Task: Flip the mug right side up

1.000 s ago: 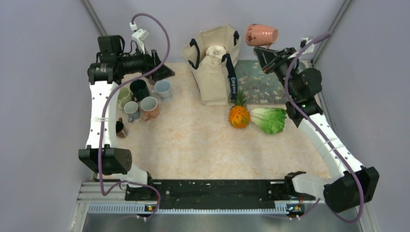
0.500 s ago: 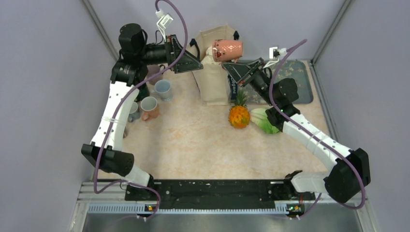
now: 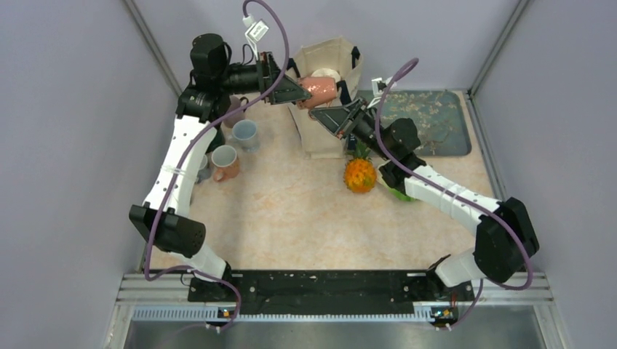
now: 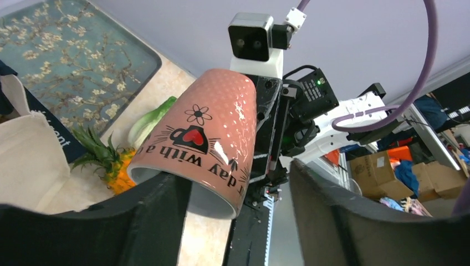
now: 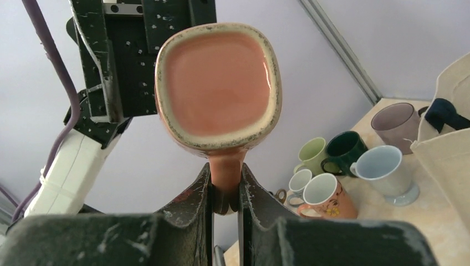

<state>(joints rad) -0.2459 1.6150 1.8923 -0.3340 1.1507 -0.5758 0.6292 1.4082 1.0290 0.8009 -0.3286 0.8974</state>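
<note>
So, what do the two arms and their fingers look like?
Both the left arm and the right arm have white links and black joints. A purple cable loops along each one to a small white camera at the wrist. The fingers are black, thick and scuffed with pale specks.

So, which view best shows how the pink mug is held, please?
The right wrist view: the right gripper clamps the pink mug by its handle. The left wrist view shows only its printed side; the top view shows only a small pink shape.
</note>
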